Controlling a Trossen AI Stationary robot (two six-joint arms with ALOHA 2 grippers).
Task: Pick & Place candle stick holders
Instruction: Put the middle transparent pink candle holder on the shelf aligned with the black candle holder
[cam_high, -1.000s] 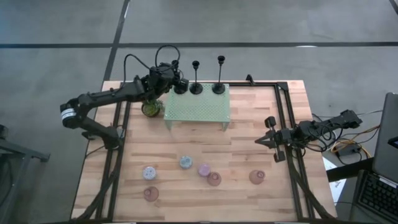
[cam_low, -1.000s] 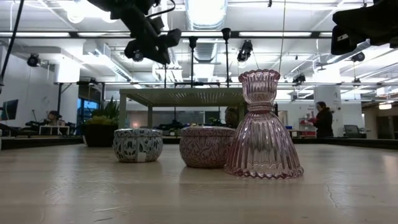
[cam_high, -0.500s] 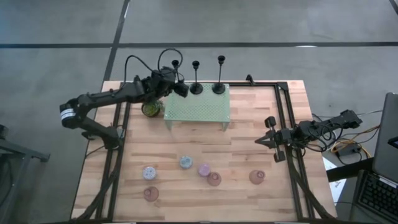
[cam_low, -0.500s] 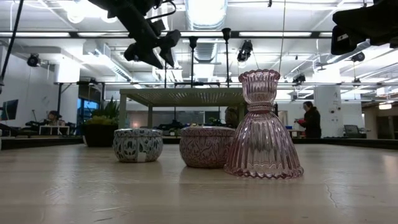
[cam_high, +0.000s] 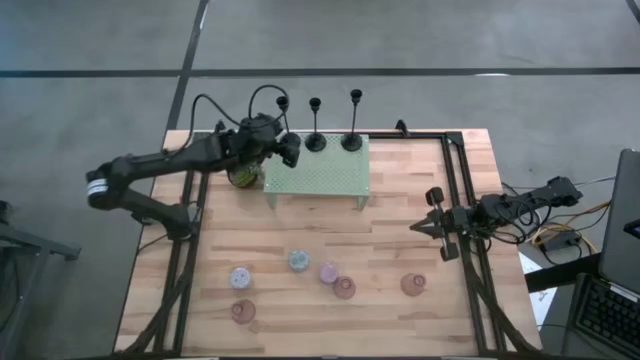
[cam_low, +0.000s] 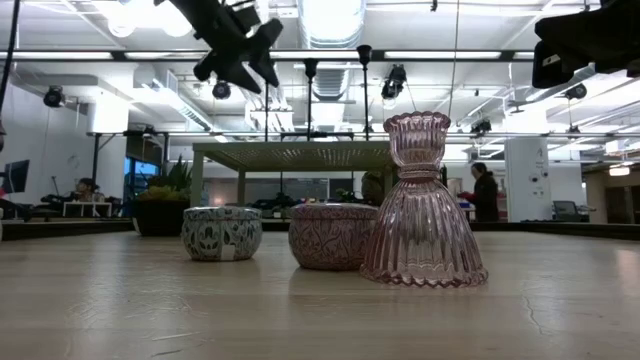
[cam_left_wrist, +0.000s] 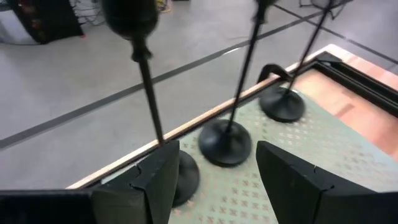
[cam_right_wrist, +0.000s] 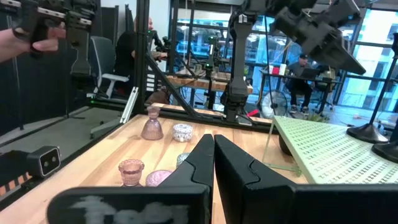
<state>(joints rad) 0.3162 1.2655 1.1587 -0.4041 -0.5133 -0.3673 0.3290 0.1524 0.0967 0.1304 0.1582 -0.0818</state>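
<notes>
Open-plan office/robotics lab w/ exposed ceiling ducts (cam_low: 330, 20) and strip lights. Beyond the right gripper's (cam_right_wrist: 213, 146) shut jaws: desks (cam_right_wrist: 298, 79) w/ seated people, an office chair (cam_right_wrist: 106, 68), glass walls. Wooden worktable (cam_high: 390, 250) on grey concrete floor.

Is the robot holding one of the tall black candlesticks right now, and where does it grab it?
No, nothing is held. The left gripper is open near the shelf, with the nearest black candlestick beside one finger, ungripped. The right gripper is shut and empty.

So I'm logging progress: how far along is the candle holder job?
Done: three black candlesticks stand on the green shelf. In hand: nothing; the left gripper is open by them, the right gripper shut. Left: six short holders on the table.
</notes>
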